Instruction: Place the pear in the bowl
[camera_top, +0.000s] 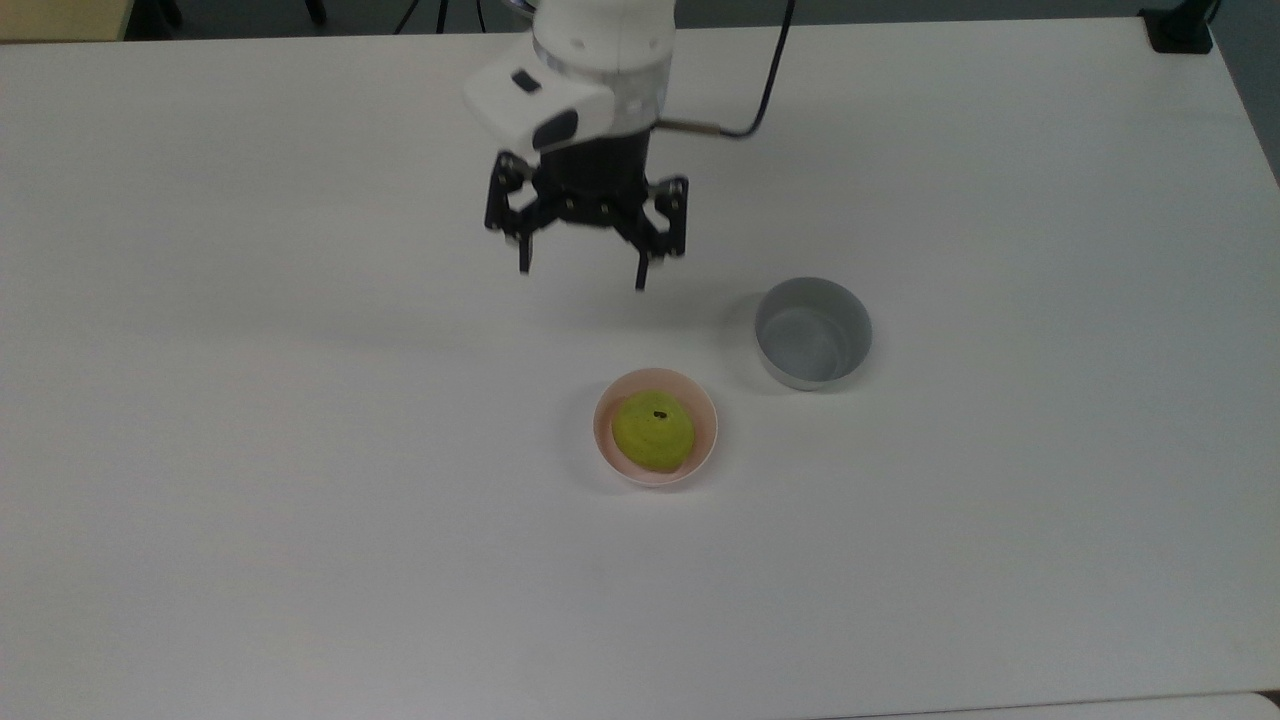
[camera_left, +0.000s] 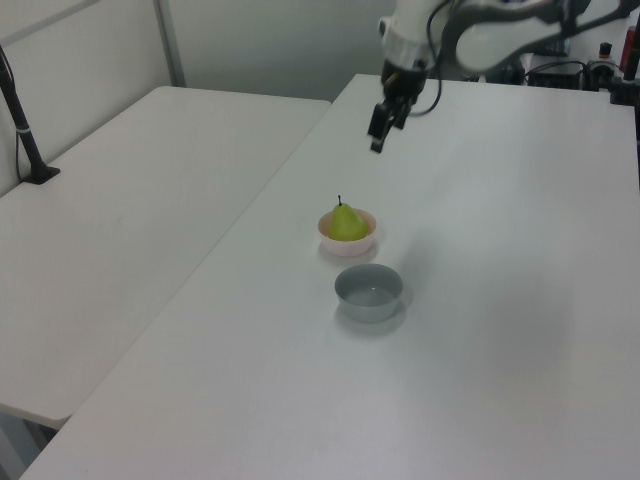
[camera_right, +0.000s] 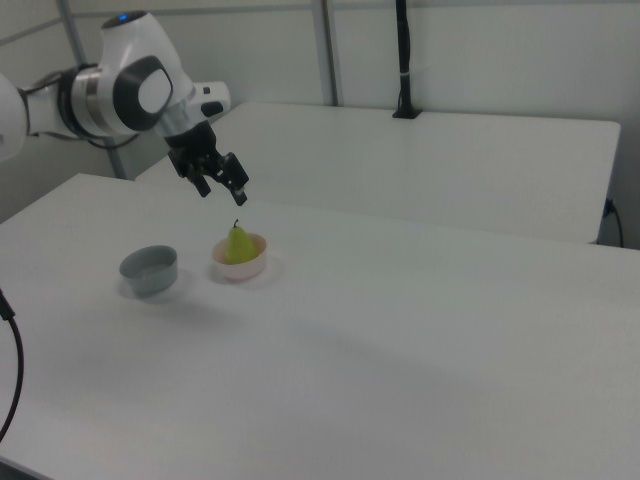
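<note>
The task looks done: the pear (camera_top: 653, 431) sits upright inside the bowl (camera_top: 705, 428) on the surface (camera_top: 300, 500). The tool (camera_top: 582, 268) hangs released and empty, fingers spread, well apart from the fruit, which lies below it and toward the top view's lower right; only retreat remains

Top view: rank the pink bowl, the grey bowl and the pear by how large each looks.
1-2. The pink bowl and the grey bowl: their rims look about the same width, so I will not rank one over the other.
3. The pear, which fits inside the pink bowl's rim.
</note>
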